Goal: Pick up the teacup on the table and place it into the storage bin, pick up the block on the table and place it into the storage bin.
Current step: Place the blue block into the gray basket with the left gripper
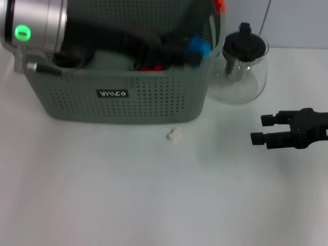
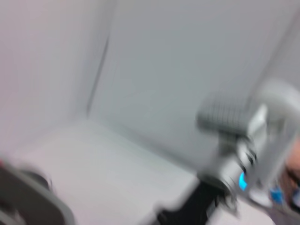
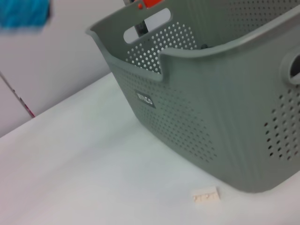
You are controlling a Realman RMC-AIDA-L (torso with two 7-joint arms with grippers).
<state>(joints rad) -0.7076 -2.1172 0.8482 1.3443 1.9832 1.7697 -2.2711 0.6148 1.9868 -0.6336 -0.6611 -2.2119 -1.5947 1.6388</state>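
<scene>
Your left arm reaches across the top of the storage bin (image 1: 128, 100), its silver wrist with the green light at the near-left corner and its dark forearm running over the rim toward the left tool (image 1: 192, 51), where something blue shows above the rim at the bin's right end. You cannot tell whether that tool is released or clenched; something red shows just beneath it, too hidden to name.

Your right arm comes in low from the right edge, level over the bench (image 1: 102, 195), with the right tool (image 1: 264, 129) pointing left and its two black fingers spread apart, grasping nothing.

The small pale block (image 1: 175, 135) lies on the bench just in front of the bin's near wall, right of the black label (image 1: 113, 94). A glass teapot (image 1: 241, 64) stands beside the bin's right end.
</scene>
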